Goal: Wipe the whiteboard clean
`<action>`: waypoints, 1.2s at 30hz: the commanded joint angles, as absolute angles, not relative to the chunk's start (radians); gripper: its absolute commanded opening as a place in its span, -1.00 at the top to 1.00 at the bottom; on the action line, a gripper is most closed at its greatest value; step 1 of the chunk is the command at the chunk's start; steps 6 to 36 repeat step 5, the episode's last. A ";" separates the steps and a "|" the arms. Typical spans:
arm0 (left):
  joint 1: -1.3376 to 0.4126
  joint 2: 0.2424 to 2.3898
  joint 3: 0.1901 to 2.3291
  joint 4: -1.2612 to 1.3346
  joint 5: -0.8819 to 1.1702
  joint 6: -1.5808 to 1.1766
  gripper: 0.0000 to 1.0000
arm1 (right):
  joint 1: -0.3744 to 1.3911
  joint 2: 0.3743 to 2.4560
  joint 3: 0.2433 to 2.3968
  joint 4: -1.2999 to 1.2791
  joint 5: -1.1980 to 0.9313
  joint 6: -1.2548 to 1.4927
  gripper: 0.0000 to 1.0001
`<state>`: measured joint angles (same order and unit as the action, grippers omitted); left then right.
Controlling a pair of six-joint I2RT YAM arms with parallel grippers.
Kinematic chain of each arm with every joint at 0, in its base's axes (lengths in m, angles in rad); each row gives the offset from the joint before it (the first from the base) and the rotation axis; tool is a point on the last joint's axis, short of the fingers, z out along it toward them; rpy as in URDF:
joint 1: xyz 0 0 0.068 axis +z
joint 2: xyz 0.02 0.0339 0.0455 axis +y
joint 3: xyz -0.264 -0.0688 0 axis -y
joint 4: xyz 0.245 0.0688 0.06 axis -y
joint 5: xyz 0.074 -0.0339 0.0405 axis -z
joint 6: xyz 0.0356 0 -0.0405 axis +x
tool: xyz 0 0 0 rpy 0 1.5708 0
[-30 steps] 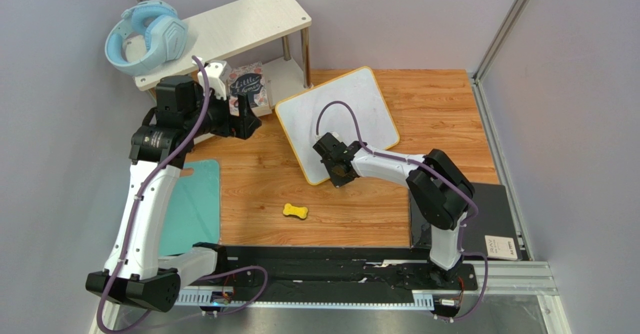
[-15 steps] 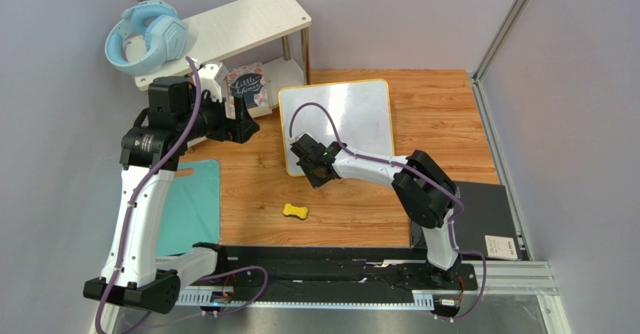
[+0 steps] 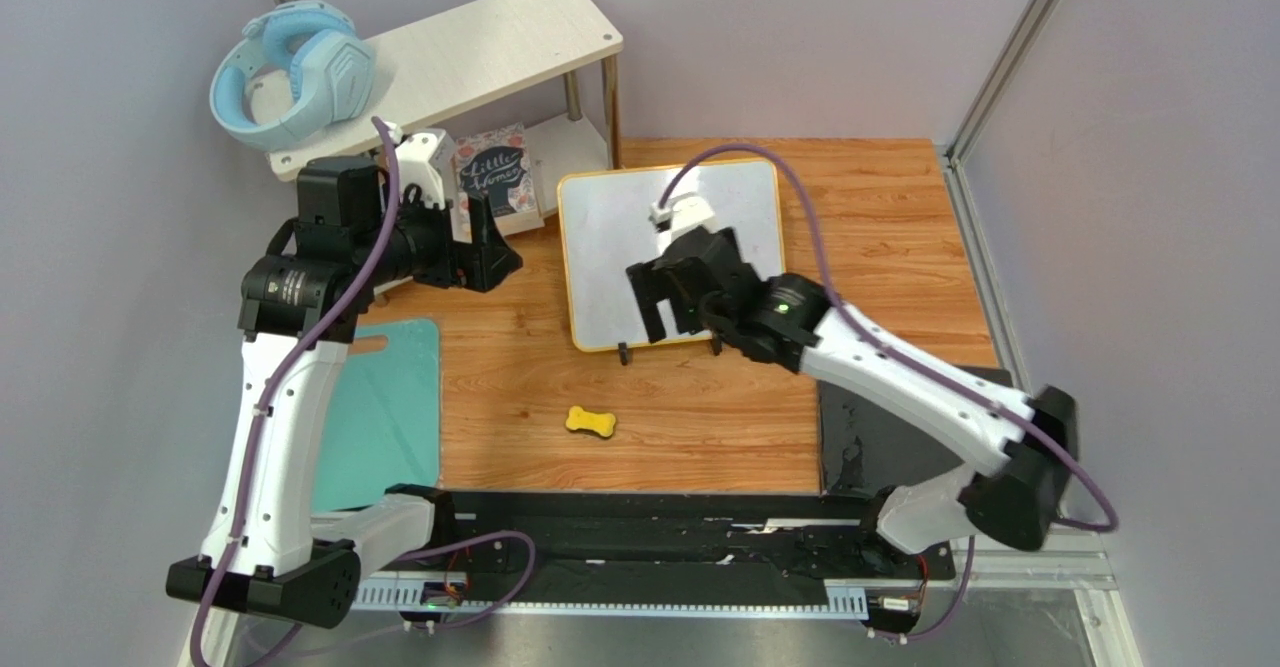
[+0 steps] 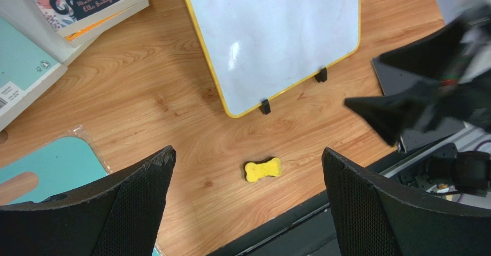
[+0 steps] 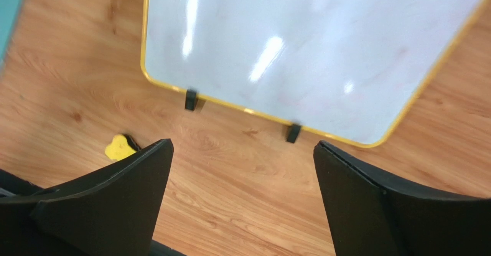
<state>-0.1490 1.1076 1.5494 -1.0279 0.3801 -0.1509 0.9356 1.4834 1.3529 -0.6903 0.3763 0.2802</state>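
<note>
The right gripper (image 5: 242, 146) is seen with its two fingers spread wide and nothing grasped between them. It is held above the near edge of the whiteboard (image 5: 299, 49), apart from it. The left gripper (image 4: 248, 152) is likewise released, its two fingers parted and empty, raised above the table to the left of the board, just beside the shelf (image 3: 496, 37).

One whiteboard is counted, standing on the wooden tabletop (image 3: 872, 202) at the middle back, its two black feet (image 5: 191, 99) turned toward the arms. Its white face is seen clean apart from faint smudges. It is propped upright, not lying flat. In the top view its near right part is covered by the right wrist.

One yellow bone-shaped block (image 3: 591, 423) is found on the wood near the board's near left corner, apart from both grippers. One blue headset (image 3: 286, 75) is set on the shelf top, and books (image 3: 493, 169) are stacked beneath. One teal mat (image 3: 383, 412) is laid at the left, one black pad (image 3: 977, 412) at the right.
</note>
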 commanded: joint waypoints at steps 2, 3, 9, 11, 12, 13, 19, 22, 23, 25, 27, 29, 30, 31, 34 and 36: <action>-0.150 1.081 1.522 -0.997 0.469 -0.153 -0.99 | 0.902 1.280 1.333 -0.722 0.549 0.294 -1.00; -0.150 1.075 1.513 -0.989 0.494 -0.149 -0.99 | 0.890 1.260 1.325 -0.721 0.552 0.298 -1.00; -0.150 1.071 1.494 -0.971 0.503 -0.156 -0.99 | 0.879 1.209 1.299 -0.721 0.555 0.305 -1.00; -0.150 1.071 1.494 -0.971 0.503 -0.156 -0.99 | 0.879 1.209 1.299 -0.721 0.555 0.305 -1.00; -0.150 1.071 1.494 -0.971 0.503 -0.156 -0.99 | 0.879 1.209 1.299 -0.721 0.555 0.305 -1.00; -0.150 1.071 1.494 -0.971 0.503 -0.156 -0.99 | 0.879 1.209 1.299 -0.721 0.555 0.305 -1.00; -0.150 1.071 1.494 -0.971 0.503 -0.156 -0.99 | 0.879 1.209 1.299 -0.721 0.555 0.305 -1.00; -0.150 1.071 1.494 -0.971 0.503 -0.156 -0.99 | 0.879 1.209 1.299 -0.721 0.555 0.305 -1.00; -0.150 1.071 1.494 -0.971 0.503 -0.156 -0.99 | 0.879 1.209 1.299 -0.721 0.555 0.305 -1.00; -0.150 1.071 1.494 -0.971 0.503 -0.156 -0.99 | 0.879 1.209 1.299 -0.721 0.555 0.305 -1.00; -0.150 1.071 1.494 -0.971 0.503 -0.156 -0.99 | 0.879 1.209 1.299 -0.721 0.555 0.305 -1.00; -0.150 1.071 1.494 -0.971 0.503 -0.156 -0.99 | 0.879 1.209 1.299 -0.721 0.555 0.305 -1.00; -0.150 1.071 1.494 -0.971 0.503 -0.156 -0.99 | 0.879 1.209 1.299 -0.721 0.555 0.305 -1.00; -0.150 1.071 1.494 -0.971 0.503 -0.156 -0.99 | 0.879 1.209 1.299 -0.721 0.555 0.305 -1.00; -0.150 1.071 1.494 -0.971 0.503 -0.156 -0.99 | 0.879 1.209 1.299 -0.721 0.555 0.305 -1.00; -0.150 1.071 1.494 -0.971 0.503 -0.156 -0.99 | 0.879 1.209 1.299 -0.721 0.555 0.305 -1.00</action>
